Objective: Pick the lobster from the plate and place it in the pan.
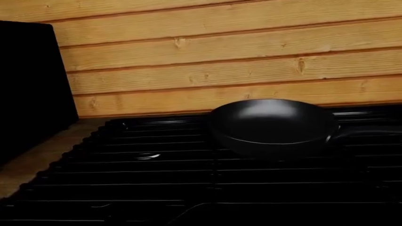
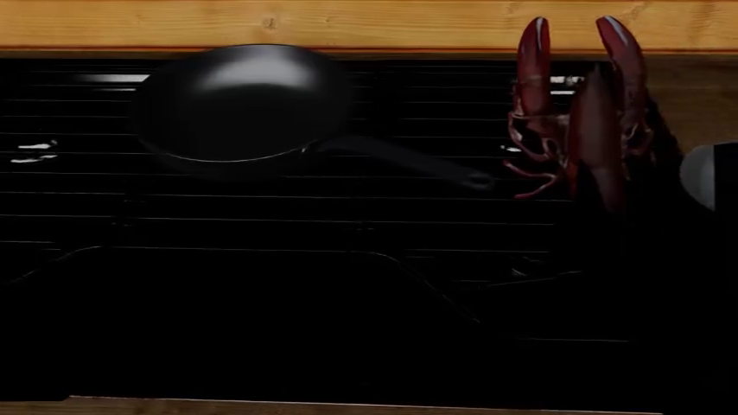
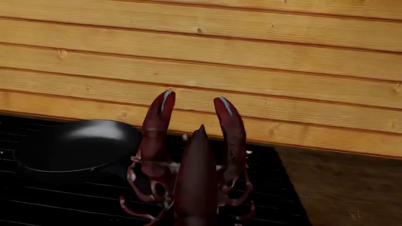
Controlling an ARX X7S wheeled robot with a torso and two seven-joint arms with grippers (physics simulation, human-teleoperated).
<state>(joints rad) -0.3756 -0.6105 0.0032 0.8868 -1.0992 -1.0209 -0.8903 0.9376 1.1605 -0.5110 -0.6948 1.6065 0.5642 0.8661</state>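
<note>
Lobster (image 2: 582,121) is hanging in the air off the plate (image 2: 701,175), over the stovetop's (image 2: 346,225) right edge, long axis pointing claws-first at the back wall (image 2: 346,22). Right hand is hidden under its tail; presumably it is carrying the lobster, grip unseen. Pan (image 2: 237,104) is sitting at the stovetop's back left, handle (image 2: 403,160) trailing toward the lobster. Carry is needing to go leftward. Left hand is out of view.

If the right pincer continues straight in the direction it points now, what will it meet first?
Probably the wooden plank wall. The lobster it carries points at the planks, and the pan lies off to one side. Depth is unclear, so this is a judgement.
</note>
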